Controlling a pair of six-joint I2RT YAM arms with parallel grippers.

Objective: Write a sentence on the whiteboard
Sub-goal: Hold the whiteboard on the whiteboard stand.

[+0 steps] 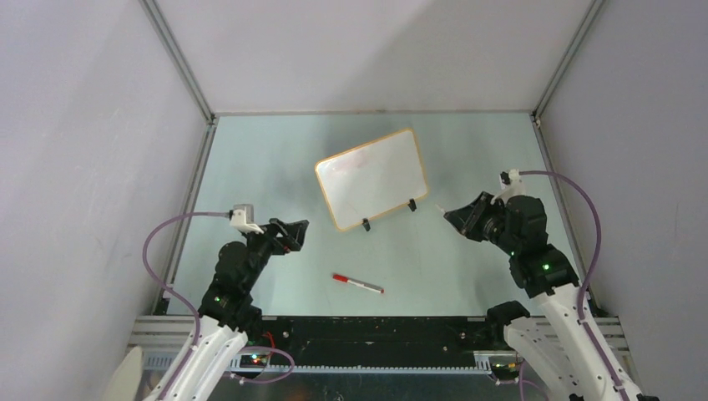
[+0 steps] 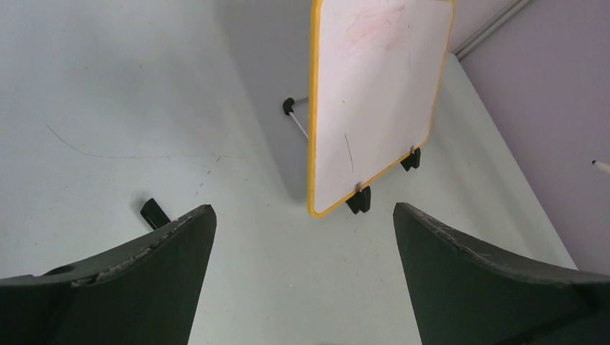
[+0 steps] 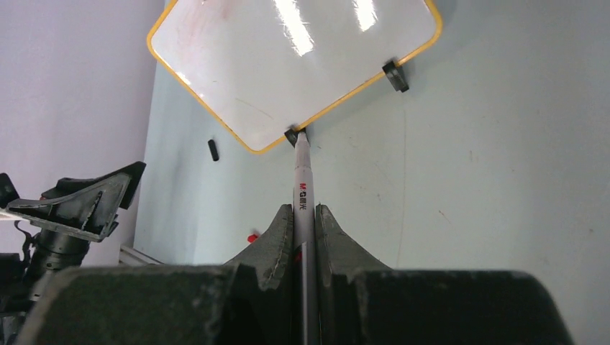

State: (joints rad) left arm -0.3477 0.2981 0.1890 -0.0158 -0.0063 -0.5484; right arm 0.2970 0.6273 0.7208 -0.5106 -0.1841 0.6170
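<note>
Right gripper (image 3: 303, 214) pinches a white marker (image 3: 302, 169), tip aimed at the whiteboard (image 1: 371, 178), ready to write. Whiteboard stands propped mid tabletop (image 1: 267, 159), seemingly blank bar faint smudges; sentence not yet started. Left gripper (image 2: 302, 215) spread wide, idle. Red pen (image 1: 357, 283) lies spare in front.

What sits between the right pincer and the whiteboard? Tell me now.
Only the marker gripped by the right pincer, pointing at the whiteboard; the right wrist view shows it.
</note>
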